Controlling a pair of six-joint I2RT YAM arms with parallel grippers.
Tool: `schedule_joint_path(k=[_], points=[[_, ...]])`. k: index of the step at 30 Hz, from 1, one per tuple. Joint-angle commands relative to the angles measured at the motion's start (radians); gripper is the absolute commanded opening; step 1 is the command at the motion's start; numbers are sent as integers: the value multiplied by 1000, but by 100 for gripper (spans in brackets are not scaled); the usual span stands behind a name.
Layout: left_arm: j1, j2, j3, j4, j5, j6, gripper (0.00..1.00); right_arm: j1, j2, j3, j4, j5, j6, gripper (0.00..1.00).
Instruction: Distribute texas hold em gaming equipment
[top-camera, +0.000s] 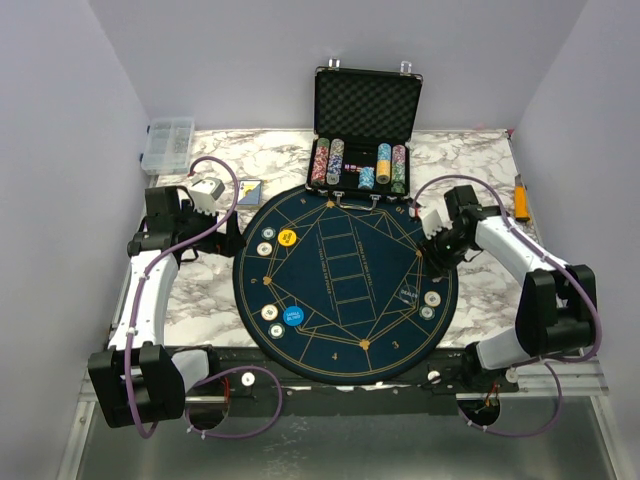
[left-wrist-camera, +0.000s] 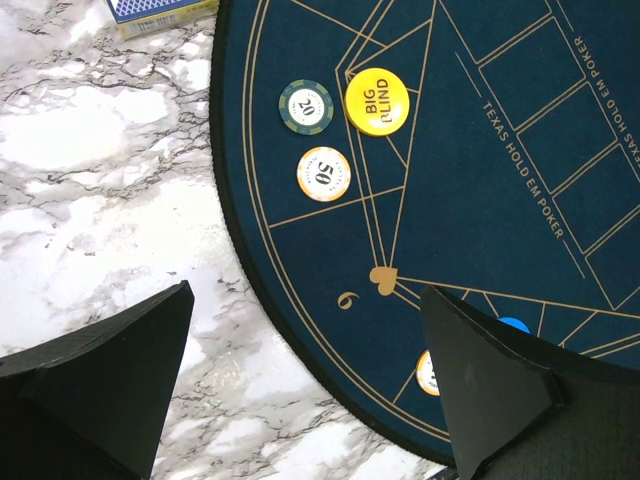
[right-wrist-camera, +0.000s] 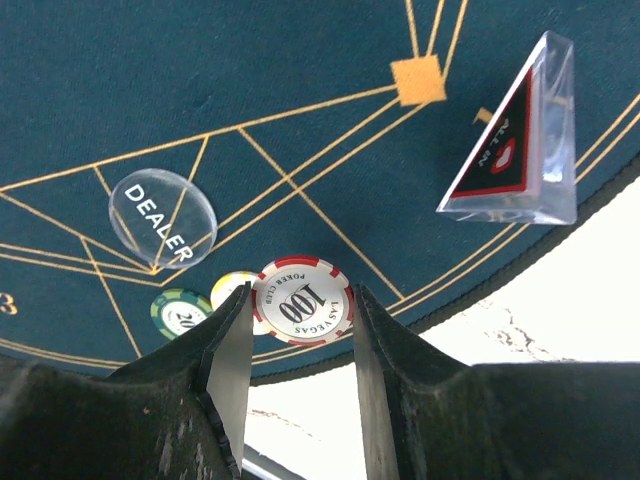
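Note:
My right gripper (right-wrist-camera: 300, 312) is shut on a red-and-white "100" chip (right-wrist-camera: 302, 300), held above the mat's right edge; it also shows in the top view (top-camera: 438, 256). Below it lie the clear dealer disc (right-wrist-camera: 162, 218), a green "20" chip (right-wrist-camera: 181, 312) and a yellow chip (right-wrist-camera: 232, 288) half hidden by a finger. My left gripper (left-wrist-camera: 307, 290) is open and empty over the mat's left edge (top-camera: 226, 238). Near it lie the yellow big-blind disc (left-wrist-camera: 377, 100), a "20" chip (left-wrist-camera: 306, 105) and a "50" chip (left-wrist-camera: 324, 173). A blue disc (top-camera: 292, 317) lies front left.
An open black case (top-camera: 367, 105) with chip stacks stands at the back. A card deck box (top-camera: 250, 191) lies left of the round blue mat (top-camera: 345, 270). A clear triangular marker (right-wrist-camera: 515, 140) stands on the mat. A clear compartment box (top-camera: 167, 144) is back left.

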Motion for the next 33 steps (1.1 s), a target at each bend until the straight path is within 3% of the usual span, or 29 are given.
schedule_joint_path(k=[1, 17, 20, 23, 33], points=[[-5, -18, 16, -15, 3, -3, 98, 13, 30, -14, 97, 42, 16, 38], [-4, -5, 19, -13, 3, -3, 98, 25, 91, -58, 121, 107, 4, 41], [-6, -1, 21, -12, 0, -5, 98, 25, 90, -62, 112, 110, 3, 52], [-4, 2, 23, -10, 1, -6, 98, 25, 84, -44, 88, 86, 6, 59], [-6, -2, 19, -11, 6, -4, 98, 47, -19, 117, -50, -89, 32, 58]])
